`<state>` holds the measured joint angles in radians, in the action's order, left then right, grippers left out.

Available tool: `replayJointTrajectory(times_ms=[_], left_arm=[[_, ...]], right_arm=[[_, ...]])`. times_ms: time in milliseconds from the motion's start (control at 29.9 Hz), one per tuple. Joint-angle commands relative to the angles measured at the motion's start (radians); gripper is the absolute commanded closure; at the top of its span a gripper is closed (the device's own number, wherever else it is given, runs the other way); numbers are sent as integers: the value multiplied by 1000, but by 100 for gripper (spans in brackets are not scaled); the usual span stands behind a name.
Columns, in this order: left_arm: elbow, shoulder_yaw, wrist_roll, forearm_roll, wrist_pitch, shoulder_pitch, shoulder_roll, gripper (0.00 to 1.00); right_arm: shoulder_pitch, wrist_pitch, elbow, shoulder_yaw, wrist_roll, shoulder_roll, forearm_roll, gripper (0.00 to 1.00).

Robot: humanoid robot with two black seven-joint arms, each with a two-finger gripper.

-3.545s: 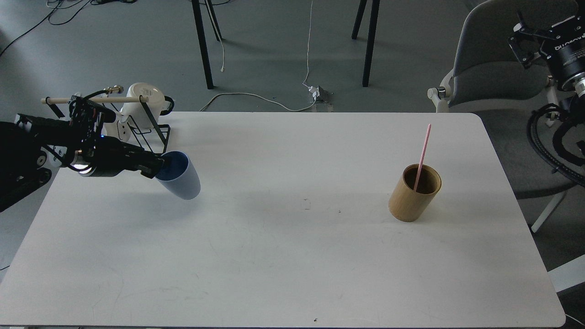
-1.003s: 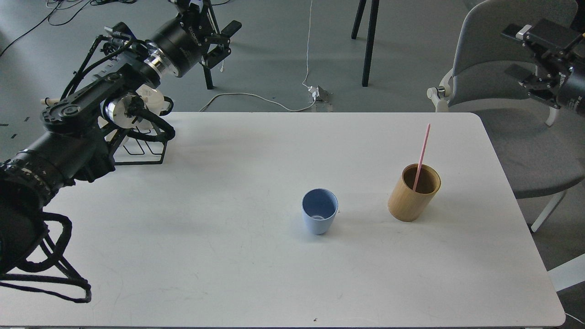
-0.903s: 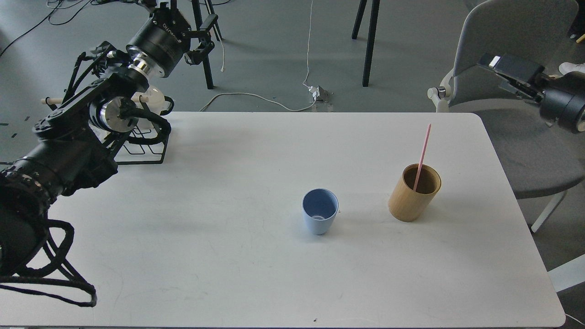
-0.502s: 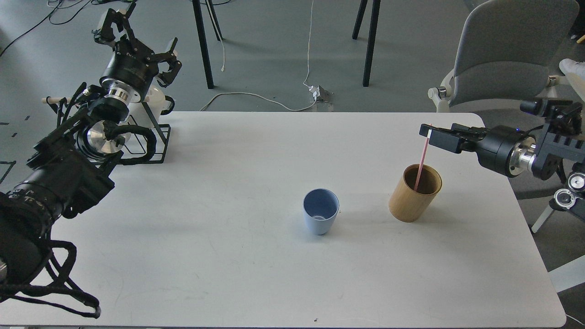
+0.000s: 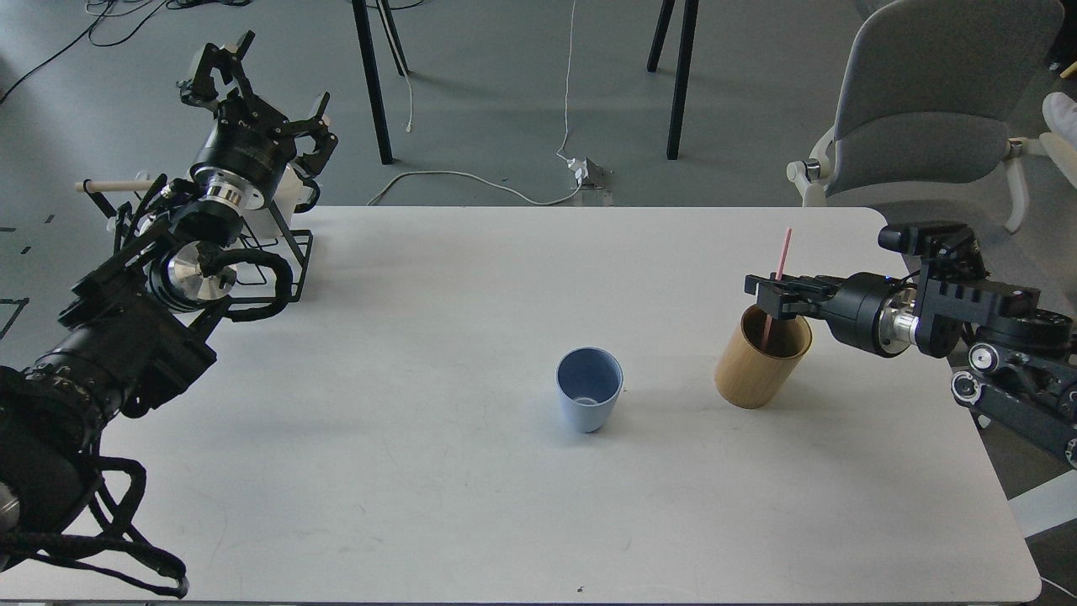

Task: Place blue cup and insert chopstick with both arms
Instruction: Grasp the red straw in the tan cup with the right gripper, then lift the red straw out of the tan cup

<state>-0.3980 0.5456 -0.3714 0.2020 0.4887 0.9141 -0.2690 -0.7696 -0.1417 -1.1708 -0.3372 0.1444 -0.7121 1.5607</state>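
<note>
The blue cup [image 5: 589, 402] stands upright and empty in the middle of the white table [image 5: 421, 505]. To its right stands the tan bamboo holder [image 5: 760, 366] with the pink chopstick [image 5: 784, 248] leaning in it. My right gripper [image 5: 770, 296] reaches in from the right, just above the holder's rim, and sits at the chopstick's middle. Its fingers hide that part of the stick, and I cannot tell whether they are pressed on it. My left gripper [image 5: 261, 93] is raised at the back left, open and empty, far from the cup.
A black wire rack [image 5: 282, 257] with a pale wooden rod [image 5: 118, 183] and a white mug [image 5: 290, 187] stands at the table's back left corner, under my left arm. A grey chair [image 5: 925, 109] stands beyond the back right corner.
The left gripper let go of the blue cup, which now stands mid-table, and drew back to the rear left. The right arm came down from the upper right to the chopstick, dropping lower in the last half second.
</note>
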Motion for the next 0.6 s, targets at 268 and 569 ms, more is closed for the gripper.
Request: replayJointTrajectory(times_ms=[268, 569], left_arm=[[-2, 0, -1, -1, 0, 5, -3, 1], [-2, 2, 0, -1, 0, 11, -29, 1]], right_arm=[[-20, 1, -47, 0, -20, -55, -2, 97], [-201, -7, -230, -2, -20, -216, -13, 97]])
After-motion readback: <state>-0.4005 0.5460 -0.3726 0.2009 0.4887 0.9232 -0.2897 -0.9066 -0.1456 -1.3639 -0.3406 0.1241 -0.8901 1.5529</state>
